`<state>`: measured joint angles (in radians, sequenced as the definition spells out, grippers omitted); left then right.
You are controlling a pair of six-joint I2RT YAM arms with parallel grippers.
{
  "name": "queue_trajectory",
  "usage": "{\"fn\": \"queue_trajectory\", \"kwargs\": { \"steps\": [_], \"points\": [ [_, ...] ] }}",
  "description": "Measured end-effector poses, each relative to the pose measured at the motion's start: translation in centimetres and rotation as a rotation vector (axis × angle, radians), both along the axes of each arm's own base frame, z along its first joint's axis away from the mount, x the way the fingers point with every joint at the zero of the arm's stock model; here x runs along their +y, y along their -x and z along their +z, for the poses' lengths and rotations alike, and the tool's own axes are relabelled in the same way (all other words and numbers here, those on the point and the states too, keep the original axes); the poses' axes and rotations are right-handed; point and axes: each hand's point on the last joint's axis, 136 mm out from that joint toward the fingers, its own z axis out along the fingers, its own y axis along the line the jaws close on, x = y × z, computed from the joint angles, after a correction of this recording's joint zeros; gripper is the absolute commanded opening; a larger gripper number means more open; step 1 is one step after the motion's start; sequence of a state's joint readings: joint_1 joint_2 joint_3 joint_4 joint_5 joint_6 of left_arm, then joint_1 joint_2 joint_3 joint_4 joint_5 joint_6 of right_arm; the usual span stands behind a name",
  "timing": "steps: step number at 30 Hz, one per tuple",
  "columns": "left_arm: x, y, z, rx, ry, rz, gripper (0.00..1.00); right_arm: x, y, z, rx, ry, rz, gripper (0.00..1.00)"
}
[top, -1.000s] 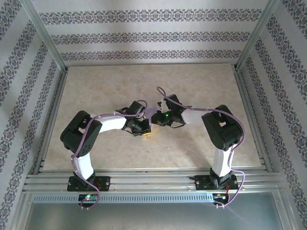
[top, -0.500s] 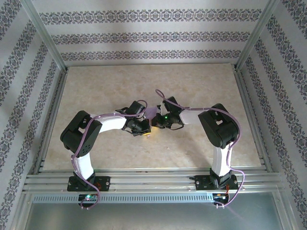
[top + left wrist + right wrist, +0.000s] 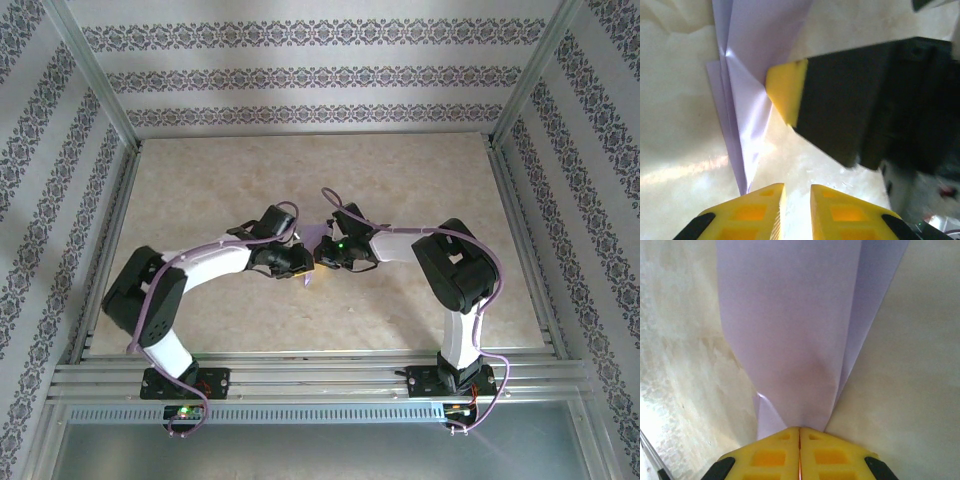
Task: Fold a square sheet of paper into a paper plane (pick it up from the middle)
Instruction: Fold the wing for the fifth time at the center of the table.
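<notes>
Paper (image 3: 790, 335), folded to a point: right gripper (image 3: 800, 432) clamped on its end, probably steadying the creases. Left gripper (image 3: 797, 196) faces right gripper, slightly apart, gripping nothing, likely about to regrasp.

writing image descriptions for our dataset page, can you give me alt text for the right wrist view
The right gripper, its yellow fingertips shut together at the bottom centre, pinches the narrow end of a folded lavender paper that widens toward the top of the frame. Pale marbled table lies behind it.
</notes>
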<state>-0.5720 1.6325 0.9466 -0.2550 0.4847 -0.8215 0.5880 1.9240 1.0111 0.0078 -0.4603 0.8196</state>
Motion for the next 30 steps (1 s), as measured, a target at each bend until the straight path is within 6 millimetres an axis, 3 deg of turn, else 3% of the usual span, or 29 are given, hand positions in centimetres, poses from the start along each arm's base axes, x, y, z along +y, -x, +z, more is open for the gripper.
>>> {"fn": "queue_trajectory", "kwargs": {
  "steps": [3,7,14,23,30],
  "points": [
    [0.9,0.9,-0.2,0.023,-0.001,0.036,0.25,0.1,0.0,0.0,-0.001,0.007,-0.026,0.09],
    [1.8,1.9,-2.4,0.095,-0.024,0.077,0.24,0.0,-0.1,0.0,0.004,0.005,-0.053,0.09],
    [1.7,1.7,-4.4,0.133,-0.044,0.088,0.21,0.0,0.0,0.0,0.014,-0.008,-0.076,0.08],
    [1.1,1.1,-4.3,0.120,-0.030,0.077,0.08,0.1,0.0,0.0,0.014,-0.013,-0.081,0.08],
    [1.1,1.2,-4.5,0.121,-0.035,0.064,0.07,0.1,0.0,0.0,0.012,-0.011,-0.084,0.08]
  ]
}}
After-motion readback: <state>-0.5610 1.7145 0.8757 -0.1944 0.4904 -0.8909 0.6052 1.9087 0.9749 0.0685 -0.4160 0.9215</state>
